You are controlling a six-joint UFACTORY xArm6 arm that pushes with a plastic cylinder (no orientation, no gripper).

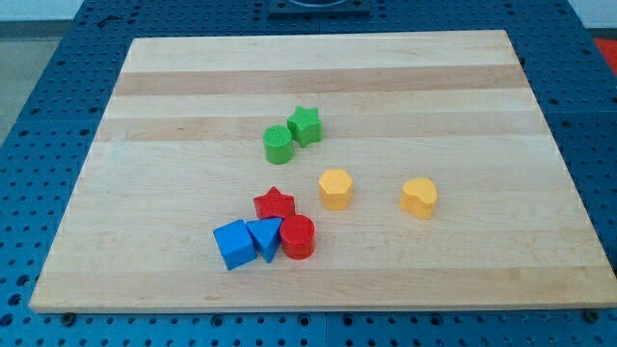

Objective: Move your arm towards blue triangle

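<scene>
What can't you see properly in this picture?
- My tip: not in the camera view at all, so its place relative to the blue triangle cannot be told.
- Dark object at the view's top: cut off by the edge.
- Yellow block at the view's right: exact shape too small to tell.

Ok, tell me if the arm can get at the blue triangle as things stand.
Probably yes, from the view's bottom. The blue triangle is hemmed by the blue cube, red star and red cylinder. My tip isn't in view.

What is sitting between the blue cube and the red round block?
The blue triangle sits between the blue cube and the red cylinder, seen in the camera view. My tip does not show.
</scene>
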